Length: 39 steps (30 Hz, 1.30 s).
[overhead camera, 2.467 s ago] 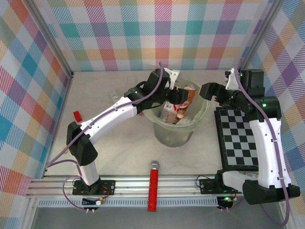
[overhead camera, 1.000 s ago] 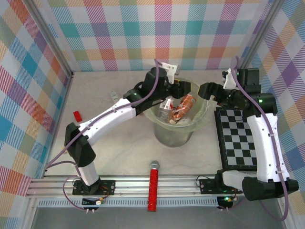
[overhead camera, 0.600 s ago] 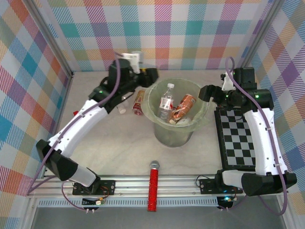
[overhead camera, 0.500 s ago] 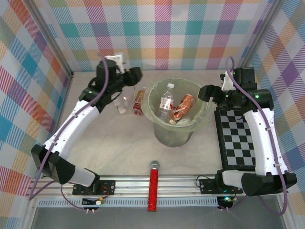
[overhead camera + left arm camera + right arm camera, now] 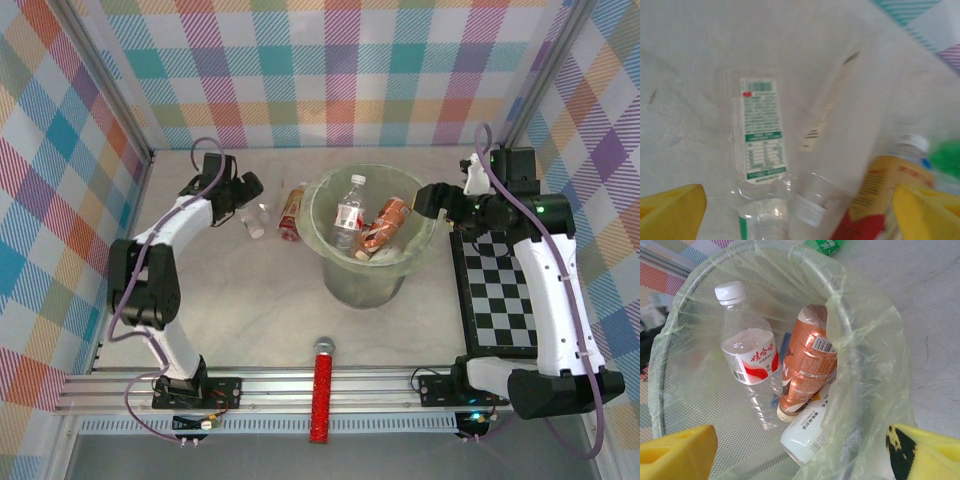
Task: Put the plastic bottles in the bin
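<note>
Swung away from the bin [image 5: 362,286], the left fingers [image 5: 671,210] hang spread over the table [image 5: 250,300] to its left, a clear bottle [image 5: 762,129] lying between them with its long axis across their closing line; the right fingers [image 5: 676,451], also spread, hover over the bin.

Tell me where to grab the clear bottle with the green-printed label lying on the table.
I'd grip the clear bottle across its labelled mid-body, coming straight down from above. It lies flat, so both round sides are free there; nearer the neck a second clear bottle crowds it.
</note>
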Tool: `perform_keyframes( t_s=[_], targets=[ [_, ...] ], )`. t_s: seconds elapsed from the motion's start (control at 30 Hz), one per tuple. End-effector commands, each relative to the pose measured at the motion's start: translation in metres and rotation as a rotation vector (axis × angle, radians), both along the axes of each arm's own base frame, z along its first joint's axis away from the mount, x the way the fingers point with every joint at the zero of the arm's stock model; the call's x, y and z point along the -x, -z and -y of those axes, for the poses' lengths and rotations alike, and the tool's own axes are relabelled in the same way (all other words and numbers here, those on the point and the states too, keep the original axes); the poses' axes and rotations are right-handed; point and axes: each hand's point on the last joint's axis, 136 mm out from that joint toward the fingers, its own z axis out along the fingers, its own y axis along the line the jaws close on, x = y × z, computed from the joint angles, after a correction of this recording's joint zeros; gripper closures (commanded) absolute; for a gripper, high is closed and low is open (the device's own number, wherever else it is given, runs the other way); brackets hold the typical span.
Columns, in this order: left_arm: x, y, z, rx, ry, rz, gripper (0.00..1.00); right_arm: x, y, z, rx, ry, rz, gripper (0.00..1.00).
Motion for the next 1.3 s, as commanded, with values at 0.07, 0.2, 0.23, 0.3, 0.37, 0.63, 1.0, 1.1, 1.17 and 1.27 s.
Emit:
perform_keyframes(
  t_s=[0.07,0.2,0.23,0.3,0.37,0.63,1.0,1.1,1.17,1.27],
  targets=[
    [-0.023,0.014,-0.016,0.01,-0.109,0.012,0.04,0.015,0.003,-0.001,0.0,-0.031,-0.01,0.12],
    [-0.021,0.039,-0.017,0.018,-0.124,-0.027,0.06,0.016,0.009,0.001,0.013,-0.028,-0.022,0.12],
    [-0.02,0.044,-0.016,0.021,-0.123,-0.034,0.07,0.016,0.01,0.001,0.014,-0.028,-0.023,0.12],
    [-0.018,0.054,-0.016,0.022,-0.124,-0.055,0.09,0.015,0.011,0.0,0.011,-0.03,-0.024,0.12],
    [-0.015,0.06,-0.016,0.021,-0.126,-0.067,0.12,0.014,0.012,0.0,0.008,-0.028,-0.026,0.12],
    [-0.004,0.072,-0.021,0.041,-0.158,-0.079,0.22,0.013,0.012,0.0,0.009,-0.027,-0.024,0.12],
    [0.003,0.068,-0.029,0.05,-0.182,-0.071,0.34,0.013,0.01,0.0,0.01,-0.027,-0.018,0.12],
    [0.005,0.06,-0.031,0.046,-0.182,-0.059,0.36,0.013,0.009,0.0,0.007,-0.026,-0.017,0.12],
    [0.006,0.053,-0.032,0.043,-0.182,-0.046,0.37,0.013,0.007,0.0,0.005,-0.026,-0.01,0.12],
    [0.007,0.037,-0.034,0.034,-0.178,-0.017,0.39,0.012,0.003,0.0,0.001,-0.025,0.001,0.12]
  ],
)
